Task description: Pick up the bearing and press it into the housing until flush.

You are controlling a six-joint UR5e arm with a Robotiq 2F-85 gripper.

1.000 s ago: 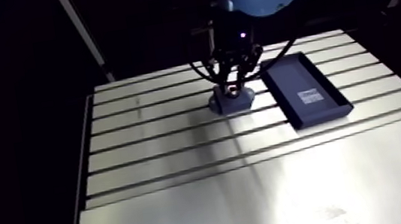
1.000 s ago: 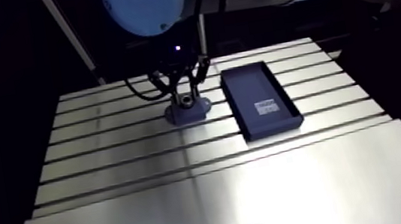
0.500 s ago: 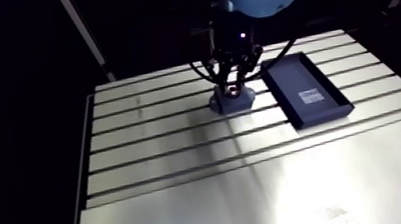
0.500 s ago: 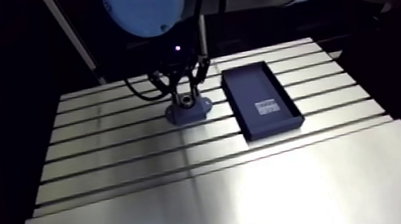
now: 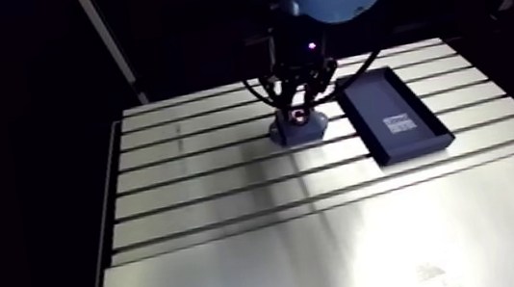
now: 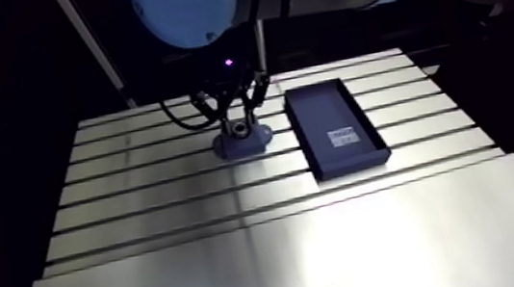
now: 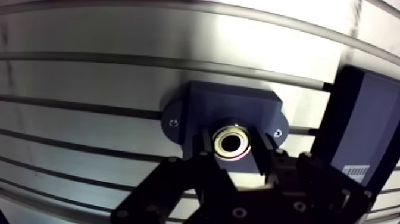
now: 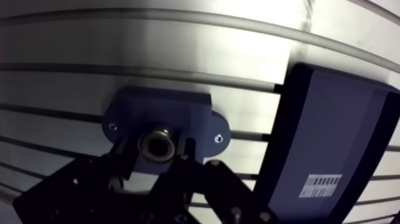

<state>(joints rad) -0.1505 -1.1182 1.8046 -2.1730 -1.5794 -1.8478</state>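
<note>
Bearing [image 7: 230, 143] down in the bore of the housing [image 7: 235, 104], silver ring face up, dark hole dead centre. Flush or a touch proud? Hard to call from the wrist view.

Claw [image 5: 298, 112] right on top of it, straddling the ring, close in on both sides. Pinching it or just clear of it? Cannot tell, too dark at the contact.

Housing now: dark blue block, flat on the slotted counter [image 5: 232, 208]. Rounded ear on each of two opposite sides, one small screw [image 7: 173, 123] in each ear. Sitting across a slot [image 7: 119, 59], long side running along it.

Over to the arm view. Housing toward twelve o'clock on the counter, far side, roughly mid-width. Wrist coming straight down onto it from above.

Tray [image 8: 333, 119] at three o'clock from the housing, near but not touching, with a bright strip of counter between the two. Dark, shallow, rectangular, raised rim all round. Long axis roughly twelve to six, skewed a little, near end swung out toward four o'clock. White barcode label [image 8: 321, 184] on its floor at the six o'clock end.

Strong glare across the counter toward five o'clock, near edge.
</note>
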